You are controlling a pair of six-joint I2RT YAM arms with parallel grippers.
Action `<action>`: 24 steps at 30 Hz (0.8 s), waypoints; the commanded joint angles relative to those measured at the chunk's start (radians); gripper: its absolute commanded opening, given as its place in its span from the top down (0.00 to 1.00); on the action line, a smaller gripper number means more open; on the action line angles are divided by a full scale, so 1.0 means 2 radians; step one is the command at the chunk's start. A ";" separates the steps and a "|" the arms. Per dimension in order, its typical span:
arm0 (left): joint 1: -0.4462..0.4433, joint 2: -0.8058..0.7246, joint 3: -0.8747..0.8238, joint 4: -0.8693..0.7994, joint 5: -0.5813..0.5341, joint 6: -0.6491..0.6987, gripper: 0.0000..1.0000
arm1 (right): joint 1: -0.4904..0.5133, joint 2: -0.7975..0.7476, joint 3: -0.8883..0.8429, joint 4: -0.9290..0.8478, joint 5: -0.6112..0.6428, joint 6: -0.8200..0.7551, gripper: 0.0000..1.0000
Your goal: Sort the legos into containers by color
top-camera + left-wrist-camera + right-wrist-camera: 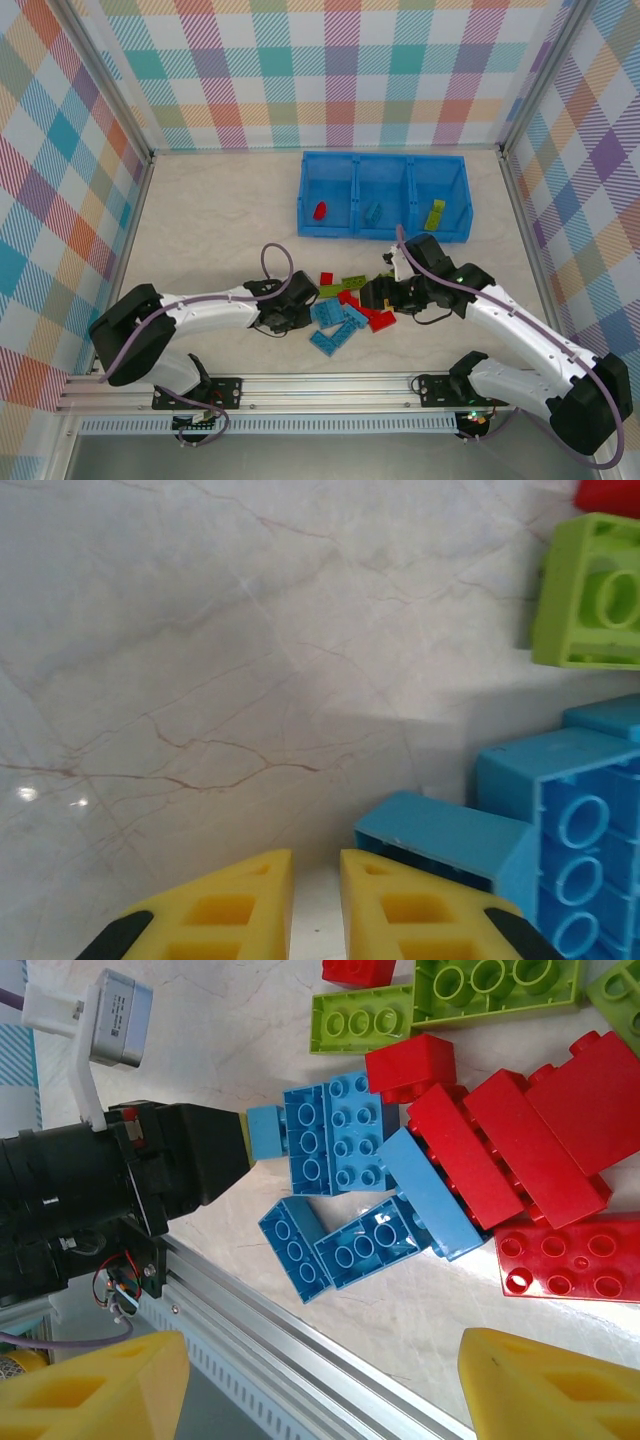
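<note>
While the blue bin tray [384, 233] is sitting in the upper centre of the top view, holding one red, one blue and one green brick in separate compartments, most of the legos [345, 308] are lying in a pile below it. I'm holding the right gripper [325, 1352] spread wide and empty over that pile. My left gripper [315, 905] is pinched together on nothing, with a small light blue brick [440, 832] lying just right of its fingertips. I'm judging it needs opening, shifting right to straddle that brick, then closing squarely.
</note>
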 commanded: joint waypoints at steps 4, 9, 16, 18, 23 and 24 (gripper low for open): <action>-0.010 -0.105 -0.032 0.070 -0.023 0.031 0.70 | 0.003 -0.010 -0.006 -0.005 0.003 0.011 0.28; -0.010 -0.131 -0.037 0.063 -0.032 0.030 0.47 | 0.003 -0.009 -0.008 -0.004 0.003 0.012 0.28; -0.012 -0.071 -0.022 0.073 0.003 0.032 0.43 | 0.004 -0.012 -0.005 -0.006 0.003 0.016 0.28; -0.012 -0.059 -0.019 0.073 0.007 0.037 0.42 | 0.004 -0.014 -0.007 -0.009 0.005 0.016 0.27; -0.013 -0.030 -0.010 0.052 0.005 0.043 0.42 | 0.004 -0.019 -0.012 -0.010 0.008 0.020 0.27; -0.013 -0.022 -0.005 0.041 0.002 0.043 0.42 | 0.004 -0.019 -0.011 -0.010 0.007 0.021 0.27</action>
